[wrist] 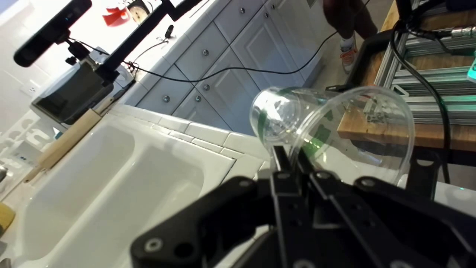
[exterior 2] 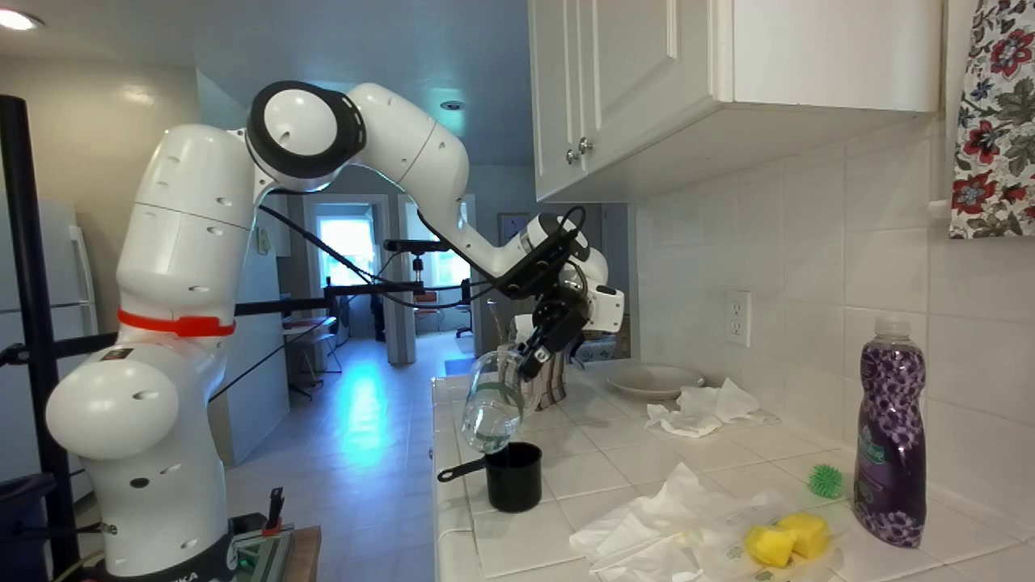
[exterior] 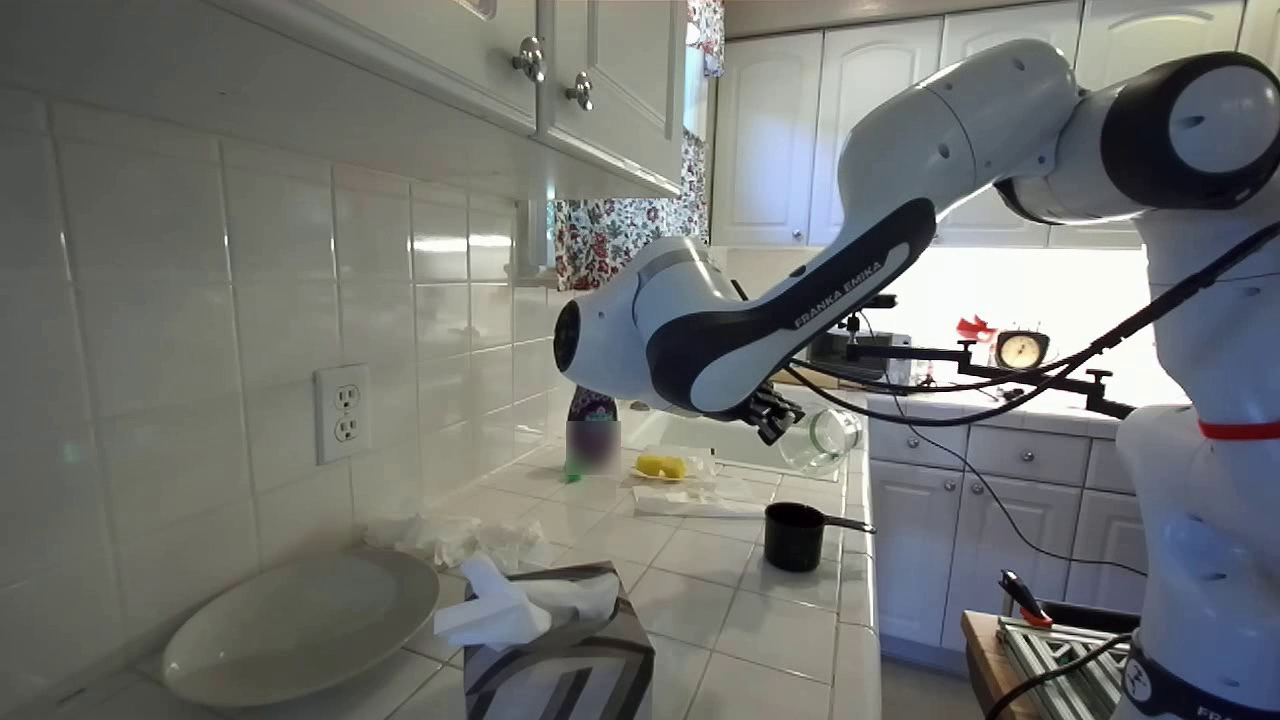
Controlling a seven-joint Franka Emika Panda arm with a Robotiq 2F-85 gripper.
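Gripping clear cup (exterior 2: 492,404), outline faint

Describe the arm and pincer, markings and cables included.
The arm is rounded and white with black trim, a red band, and white FRANKA EMIKA lettering. Black cables loop beside it. The pincer is black, with slim fingers and silvery screws.

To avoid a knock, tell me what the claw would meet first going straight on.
The clear cup, whose rim the claw grips; its body lies ahead. Beyond, the lower cabinets seem roughly in line, though depth is unclear.
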